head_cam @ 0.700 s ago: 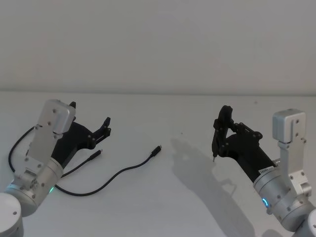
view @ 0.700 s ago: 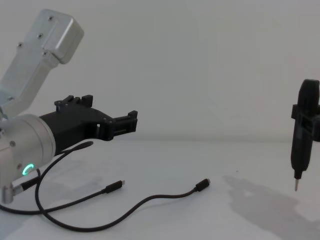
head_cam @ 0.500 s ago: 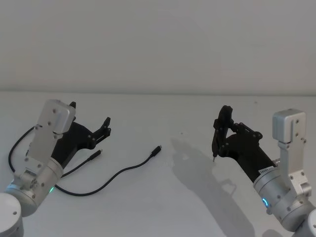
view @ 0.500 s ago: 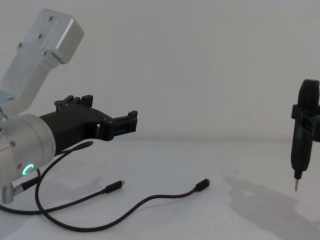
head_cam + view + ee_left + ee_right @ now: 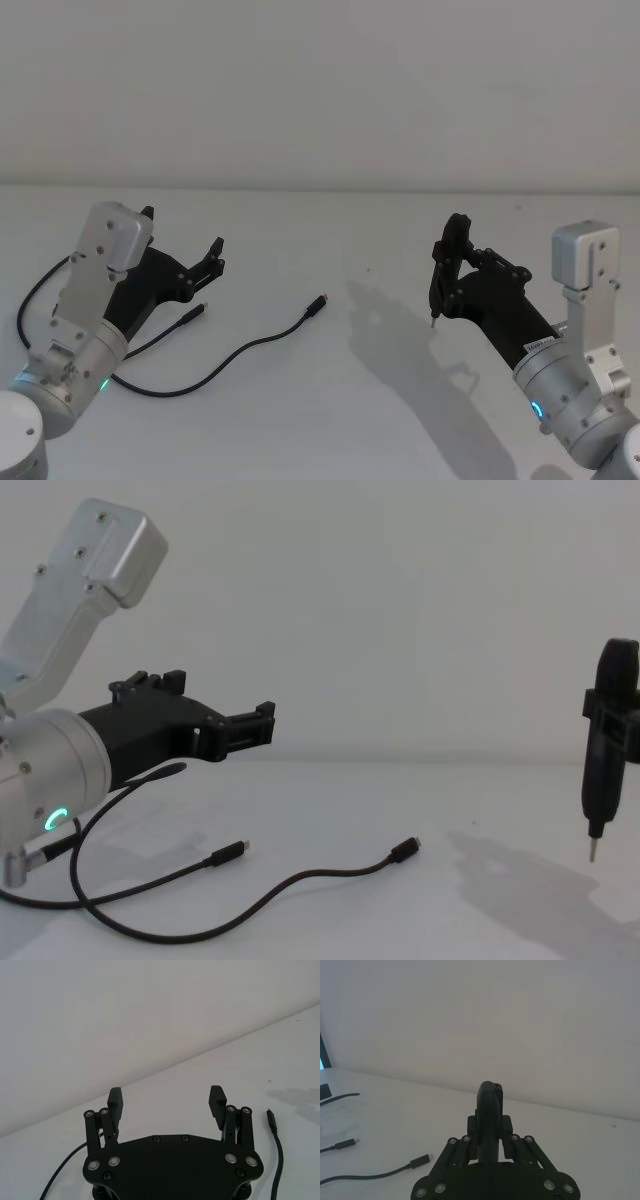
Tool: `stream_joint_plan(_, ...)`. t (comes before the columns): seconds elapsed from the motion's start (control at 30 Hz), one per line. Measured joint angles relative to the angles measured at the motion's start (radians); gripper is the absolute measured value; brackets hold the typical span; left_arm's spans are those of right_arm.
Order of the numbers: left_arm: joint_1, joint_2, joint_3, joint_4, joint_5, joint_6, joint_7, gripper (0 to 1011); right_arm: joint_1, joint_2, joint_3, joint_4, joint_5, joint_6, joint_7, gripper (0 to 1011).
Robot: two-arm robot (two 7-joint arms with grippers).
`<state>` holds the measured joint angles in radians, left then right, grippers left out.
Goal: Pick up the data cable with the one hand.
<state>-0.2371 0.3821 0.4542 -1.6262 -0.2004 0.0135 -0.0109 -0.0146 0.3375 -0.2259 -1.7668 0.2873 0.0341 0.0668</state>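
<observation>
Hovering left claw (image 5: 182, 234), jaws apart, near data cable (image 5: 250, 347) lying on table (image 5: 330, 420); right claw (image 5: 452, 266) clamped on screwdriver (image 5: 437, 296).

Plain matte white surface (image 5: 330, 420) meeting a pale grey, unmarked wall (image 5: 320, 90) along a straight horizontal line. Soft grey shadows (image 5: 400, 345) lie on the surface's right half. A small dark speck (image 5: 518, 208) sits near the far edge. A narrow dark upright strip (image 5: 322, 1050) stands before the wall; what it is cannot be told.
</observation>
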Motion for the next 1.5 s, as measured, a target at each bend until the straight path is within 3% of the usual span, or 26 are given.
stream_joint_plan(1.5, 0.000, 0.000, 0.000, 0.000, 0.000, 0.000, 0.000, 1001, 0.000, 0.000, 0.000, 0.000, 0.000, 0.000, 0.000, 275)
